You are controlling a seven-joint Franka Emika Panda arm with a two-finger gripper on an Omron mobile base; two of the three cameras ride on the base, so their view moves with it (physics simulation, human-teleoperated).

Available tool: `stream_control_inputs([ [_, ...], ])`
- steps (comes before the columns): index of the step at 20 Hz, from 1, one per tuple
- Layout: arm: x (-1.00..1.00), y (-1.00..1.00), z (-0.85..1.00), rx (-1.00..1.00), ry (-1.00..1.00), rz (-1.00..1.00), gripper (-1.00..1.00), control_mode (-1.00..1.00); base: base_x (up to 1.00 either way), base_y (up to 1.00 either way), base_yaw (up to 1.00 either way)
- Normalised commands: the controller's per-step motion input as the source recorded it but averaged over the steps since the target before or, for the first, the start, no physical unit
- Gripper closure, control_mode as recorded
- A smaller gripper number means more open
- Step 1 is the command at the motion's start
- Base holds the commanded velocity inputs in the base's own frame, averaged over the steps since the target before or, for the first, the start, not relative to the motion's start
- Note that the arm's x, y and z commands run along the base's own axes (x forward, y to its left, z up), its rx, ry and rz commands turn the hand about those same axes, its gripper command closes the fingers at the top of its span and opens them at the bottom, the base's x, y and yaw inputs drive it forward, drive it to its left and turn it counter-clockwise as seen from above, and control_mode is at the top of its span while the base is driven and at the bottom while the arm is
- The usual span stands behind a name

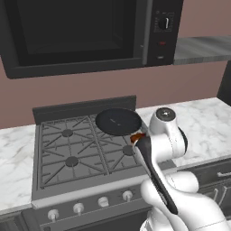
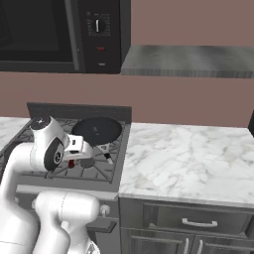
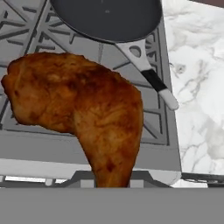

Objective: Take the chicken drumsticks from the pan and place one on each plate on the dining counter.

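While the white arm bends low over the front of the stove, the left base view shows the black frying pan on the rear right burner, its inside bare. Just in front of the pan, a sliver of reddish-brown chicken drumstick peeks out from behind the arm's wrist.

From the right base view, the gripper hangs in front of the pan, above the stove grate. A small dark red bit of the drumstick shows beneath the hand. Marble worktop lies to the right of the pan.

Seen from the hand view, the drumstick hangs lifted in front of the pan, plump end up and left, narrow end running down between the closed jaws, which pinch it there. The pan's handle points toward the worktop.

The drumstick looks light, fairly firm and probably greasy; held by its thin end, the heavy end could swing or slip, so a hold nearer the plump middle would likely be steadier.
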Motion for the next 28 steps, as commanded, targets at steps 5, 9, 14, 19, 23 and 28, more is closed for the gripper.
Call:
stream_control_inputs([
  [5,-0.23,0.0,0.0,0.0,-0.05,0.0,1.0,1.0,-0.3,-0.06,0.0],
  [9,0.0,0.0,0.0,0.0,0.0,0.0,1.0,1.0,-0.53,-0.19,-0.41],
  [14,0.0,0.0,0.0,0.0,0.0,0.0,1.0,1.0,-0.02,0.01,-0.98],
  [19,0.0,0.0,0.0,0.0,0.0,0.0,1.0,1.0,0.0,0.04,-1.0],
  [23,0.0,0.0,0.0,0.0,0.0,0.0,1.0,1.0,0.0,0.05,-1.0],
  [28,0.0,0.0,0.0,0.0,0.0,0.0,1.0,1.0,0.0,0.06,-1.0],
])
